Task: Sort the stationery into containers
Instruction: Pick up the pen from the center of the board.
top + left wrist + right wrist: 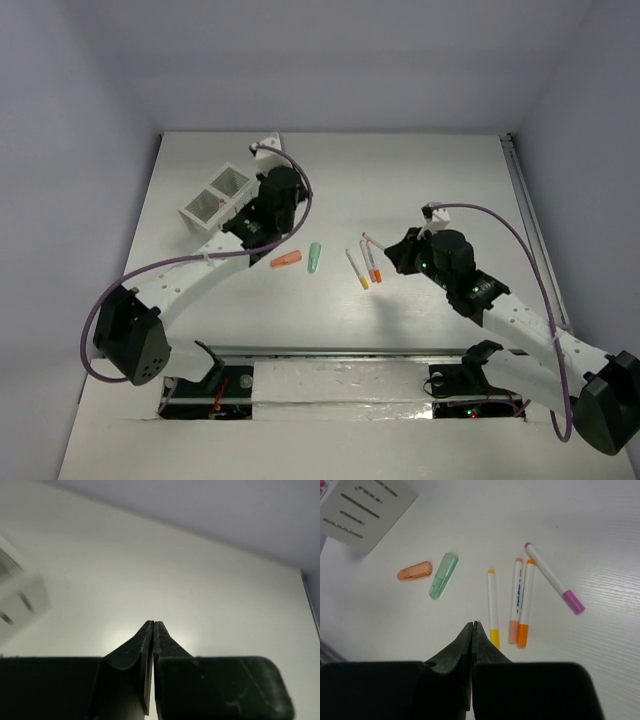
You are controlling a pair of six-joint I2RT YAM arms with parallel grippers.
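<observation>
Six pieces of stationery are being shown loose on the white table (450,170): four thin pens, namely a yellow-capped pen (493,605), a peach-capped pen (515,597), an orange-capped pen (525,600) close alongside it and a magenta-capped pen (551,575) angled just beside, plus an orange stub (415,571) and a mint-green stub (443,575) near each other to their left. The two-compartment box (215,200) is being shown well apart, toward the far left. The left gripper (152,630) and right gripper (471,630) are both being held with jaws pressed together and nothing between them. The pens are being judged light, stiff, smooth and liable to roll, so each is best taken across the mid-barrel, the outlying yellow one being the easiest.
</observation>
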